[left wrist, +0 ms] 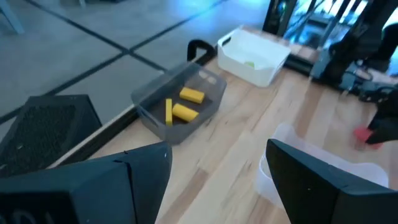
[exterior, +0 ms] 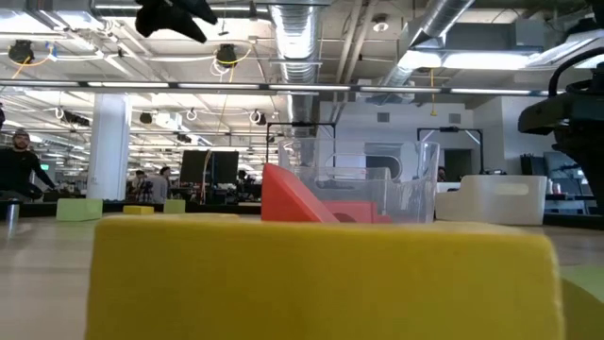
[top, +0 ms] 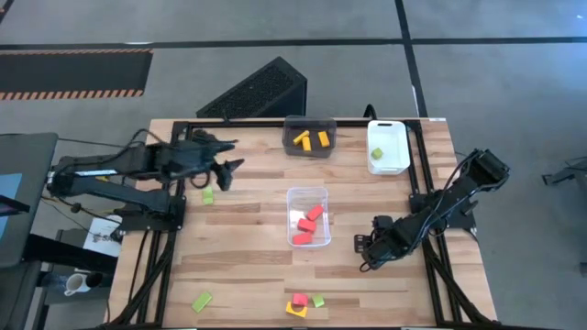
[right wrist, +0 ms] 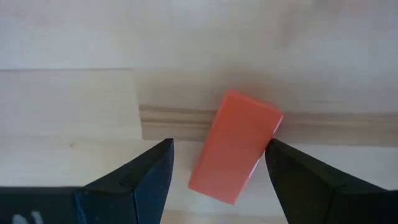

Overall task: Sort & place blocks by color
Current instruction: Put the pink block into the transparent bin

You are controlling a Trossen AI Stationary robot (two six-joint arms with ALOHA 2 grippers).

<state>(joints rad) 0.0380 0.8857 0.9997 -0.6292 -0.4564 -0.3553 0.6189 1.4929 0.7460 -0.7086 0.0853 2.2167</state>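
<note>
Straddling red block (right wrist: 235, 147) — right gripper (right wrist: 217, 180) jaws apart

Three bins (top: 309, 135); five red blocks (top: 312, 240), four yellow (top: 322, 139), four green (top: 202, 301).

The right gripper (right wrist: 217, 163) hangs low over the table (top: 248, 229), a block (right wrist: 235, 146) lying tilted between its spread fingers (right wrist: 144, 171). The middle bin (top: 308, 217) sits to its left — blocks inside. Two more bins (top: 311, 136) (top: 388, 145) stand beyond it at the far edge; the left gripper (top: 223, 163) hovers left of those.
</note>
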